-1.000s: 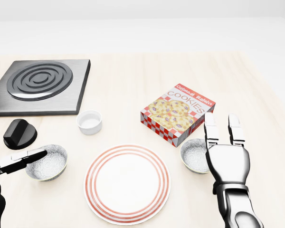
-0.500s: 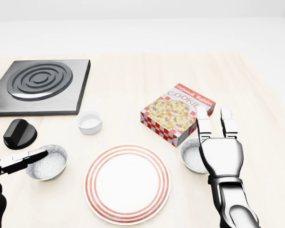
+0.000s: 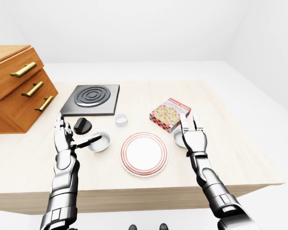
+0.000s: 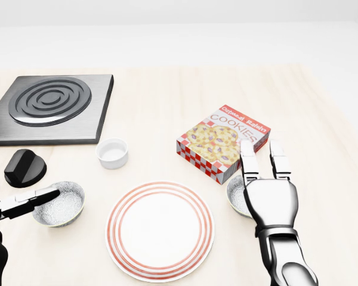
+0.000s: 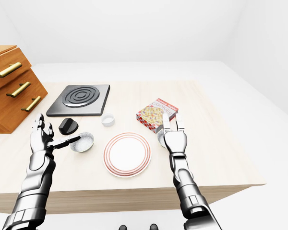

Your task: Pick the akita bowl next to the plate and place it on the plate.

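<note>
A white plate [image 4: 160, 230] with red rings lies on the wooden table [image 4: 167, 95]. One speckled akita bowl [image 4: 58, 204] sits to the plate's left, and another akita bowl [image 4: 237, 192] sits to its right. My right hand [image 4: 261, 156] hovers flat over the right bowl, open, fingers pointing up the view, hiding most of it. My left hand [image 3: 69, 136] stands open at the left bowl, one finger [image 4: 33, 199] reaching over its rim. Neither hand holds anything.
A cookies box [image 4: 224, 142] lies just above the right bowl and my right fingertips. A small white cup [image 4: 113, 153], a black knob-like object [image 4: 25, 167] and a dark stove plate [image 4: 51, 107] sit upper left. A wooden drawer cabinet [image 3: 14, 86] stands far left.
My right hand has slid left and a little down the view, now covering more of the right bowl. The left hand and both bowls have stayed put.
</note>
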You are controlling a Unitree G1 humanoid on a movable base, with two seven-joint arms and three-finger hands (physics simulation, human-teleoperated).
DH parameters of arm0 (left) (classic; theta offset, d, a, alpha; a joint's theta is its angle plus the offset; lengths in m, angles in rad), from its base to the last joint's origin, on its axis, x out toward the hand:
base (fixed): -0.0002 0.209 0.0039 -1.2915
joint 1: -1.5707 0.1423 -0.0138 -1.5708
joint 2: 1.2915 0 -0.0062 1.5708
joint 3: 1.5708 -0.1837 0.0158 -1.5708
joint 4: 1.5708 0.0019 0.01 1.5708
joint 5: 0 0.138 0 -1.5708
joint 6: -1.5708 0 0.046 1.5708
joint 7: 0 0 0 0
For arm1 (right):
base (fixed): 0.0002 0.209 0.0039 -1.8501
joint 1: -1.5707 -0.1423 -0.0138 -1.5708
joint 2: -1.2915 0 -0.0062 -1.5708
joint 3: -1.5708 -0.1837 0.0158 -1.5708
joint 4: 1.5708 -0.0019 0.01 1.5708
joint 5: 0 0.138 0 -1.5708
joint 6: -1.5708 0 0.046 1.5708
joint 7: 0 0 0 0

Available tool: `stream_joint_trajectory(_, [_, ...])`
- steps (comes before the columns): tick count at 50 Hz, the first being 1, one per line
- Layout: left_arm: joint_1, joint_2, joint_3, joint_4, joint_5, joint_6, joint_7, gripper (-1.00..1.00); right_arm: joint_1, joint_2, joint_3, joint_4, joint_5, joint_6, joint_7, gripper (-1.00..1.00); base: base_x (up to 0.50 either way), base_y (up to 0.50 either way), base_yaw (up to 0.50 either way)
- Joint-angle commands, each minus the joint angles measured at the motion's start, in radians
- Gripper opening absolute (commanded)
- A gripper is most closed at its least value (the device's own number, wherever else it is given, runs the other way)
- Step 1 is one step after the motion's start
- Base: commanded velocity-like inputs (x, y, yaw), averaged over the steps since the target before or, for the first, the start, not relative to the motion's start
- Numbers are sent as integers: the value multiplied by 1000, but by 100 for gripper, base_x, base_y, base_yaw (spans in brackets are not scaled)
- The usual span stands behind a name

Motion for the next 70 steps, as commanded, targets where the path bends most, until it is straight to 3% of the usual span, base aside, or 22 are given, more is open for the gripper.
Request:
stream_joint_trajectory(1, [-8, 3, -1, 32, -3, 0, -4, 100, 7, 3, -9, 42, 50, 0, 0, 100, 0, 0, 0])
stream_joint_trajectory(16, [9, -2, 0, -22, -2, 0, 3, 100, -30, -5, 2, 127, 89, 0, 0, 100, 0, 0, 0])
stream_joint_trajectory(17, [17, -4, -2, -59, -2, 22, 10, 100, -29, -5, 3, 122, 90, 0, 0, 100, 0, 0, 0])
stream_joint_trajectory(18, [18, -4, -1, -63, -2, 25, 10, 100, -29, -5, 3, 122, 90, 0, 0, 100, 0, 0, 0])
stream_joint_trajectory(19, [15, -8, -2, -53, 3, 18, 10, 100, -44, -5, 1, 157, 98, 0, 0, 100, 0, 0, 0])
stream_joint_trajectory(26, [6, -7, 1, -55, 2, 32, 12, 100, -82, -4, 13, 218, 96, 0, 0, 100, 0, 0, 0])
stream_joint_trajectory(30, [-11, -5, -2, -23, 2, 17, 8, 100, -108, -4, 15, 248, 98, 0, 0, 100, 0, 0, 0])
stream_joint_trajectory(31, [-22, -2, -1, 19, 0, 0, 1, 100, -112, -1, 15, 265, 104, 0, 0, 100, 0, 0, 0])
stream_joint_trajectory(36, [-40, 6, -9, 74, -5, 0, 0, 100, -138, -1, 24, 332, 108, -5, 0, 100, 0, 0, 0])
stream_joint_trajectory(37, [-48, 7, -11, 92, -5, 0, 0, 100, -137, 0, 17, 314, 126, -24, 0, -100, 0, 0, 0])
stream_joint_trajectory(44, [-63, 11, -19, 119, -6, 0, 4, 100, -121, -5, 26, 290, 122, -24, 0, -100, 0, 0, 0])
stream_joint_trajectory(45, [-49, 12, -16, 82, -14, 0, 3, 100, -6, -3, 17, 105, 125, 0, 0, -100, 0, 0, 0])
stream_joint_trajectory(51, [-41, 9, -12, 85, -11, 0, -4, 100, 132, 17, -1, -157, 88, 0, 0, -100, 0, 0, 0])
stream_joint_trajectory(54, [-42, 10, -13, 89, -11, 0, -4, 100, 135, 19, -5, -164, 84, 0, 0, -100, 0, 0, 0])
stream_joint_trajectory(56, [-52, 11, -15, 123, -7, 0, -6, 100, 247, 35, -5, -338, 61, 0, 0, -100, 0, 0, 0])
stream_joint_trajectory(58, [-52, 12, -16, 125, -9, 0, -7, 100, 252, 37, -7, -346, 57, 0, 0, -100, 0, 0, 0])
stream_joint_trajectory(59, [-34, 10, -18, 61, -12, 0, 3, 100, 331, 45, 2, -442, 34, 0, 0, -100, 0, 0, 0])
stream_joint_trajectory(61, [-26, 7, -15, 38, -11, 0, 2, 100, 370, 47, 10, -526, -19, 0, 0, -100, 0, 0, 0])
stream_joint_trajectory(70, [-13, -2, -9, -19, -5, 4, 4, 100, 384, 46, -14, -724, -152, 0, 0, -100, 0, 0, 0])
